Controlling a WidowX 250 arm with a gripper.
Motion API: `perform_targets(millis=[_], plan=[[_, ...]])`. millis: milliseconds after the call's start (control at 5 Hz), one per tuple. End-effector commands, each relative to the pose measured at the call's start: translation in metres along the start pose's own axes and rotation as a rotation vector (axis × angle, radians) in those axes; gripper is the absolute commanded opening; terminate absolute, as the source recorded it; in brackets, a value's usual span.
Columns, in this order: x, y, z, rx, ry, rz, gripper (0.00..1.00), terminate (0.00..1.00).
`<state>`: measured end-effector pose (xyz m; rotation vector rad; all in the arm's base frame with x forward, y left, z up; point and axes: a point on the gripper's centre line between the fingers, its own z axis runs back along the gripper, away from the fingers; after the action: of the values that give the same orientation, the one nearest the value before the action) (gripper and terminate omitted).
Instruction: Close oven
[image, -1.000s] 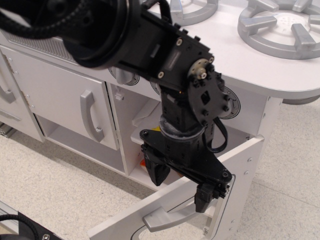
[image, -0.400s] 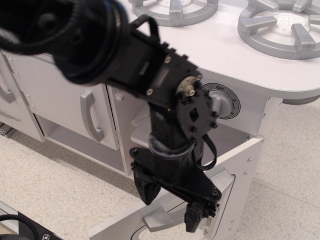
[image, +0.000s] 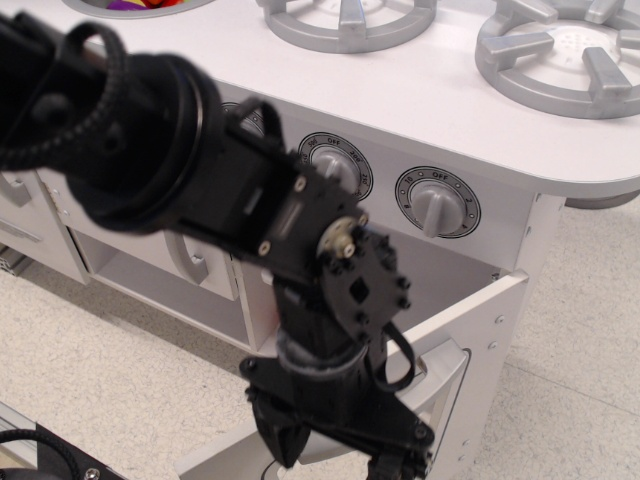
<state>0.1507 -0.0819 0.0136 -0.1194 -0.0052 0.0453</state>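
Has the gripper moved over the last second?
Yes. Against the fixed stove knobs, the gripper has dropped lower and shifted left in view, uncovering two knobs. It now sits at the bottom edge, hiding the handle of the open oven door.

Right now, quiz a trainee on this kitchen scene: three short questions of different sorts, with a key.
1. True or false: the oven door is fully shut.
2. How many control knobs show on the front panel? A) one B) three C) four
3. Fill in: the tool sits low at the frame's bottom edge, in front of the open oven ____.

Key: 1 false, the door hangs open. 2 B. 3 door.
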Motion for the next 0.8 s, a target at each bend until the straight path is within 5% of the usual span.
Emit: perform_targets(millis=[0,600], plan=[[0.007,0.01,-0.02,-0.022,0.014,-0.009,1.0,0.0],[0.059,0.043,-0.012,0.037,-0.091,0.096,1.0,0.0]])
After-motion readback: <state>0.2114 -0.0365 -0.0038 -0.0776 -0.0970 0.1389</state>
